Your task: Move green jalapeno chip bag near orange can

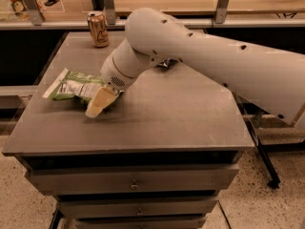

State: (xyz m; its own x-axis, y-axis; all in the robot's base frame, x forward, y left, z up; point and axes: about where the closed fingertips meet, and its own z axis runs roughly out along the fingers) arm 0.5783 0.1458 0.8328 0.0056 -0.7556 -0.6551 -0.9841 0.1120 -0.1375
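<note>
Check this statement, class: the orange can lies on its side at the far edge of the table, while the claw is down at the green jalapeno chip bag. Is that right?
Not quite. The camera view shows the orange can standing upright, not lying on its side. The rest holds: it is at the far edge of the table, and the claw is down at the green jalapeno chip bag.
</note>
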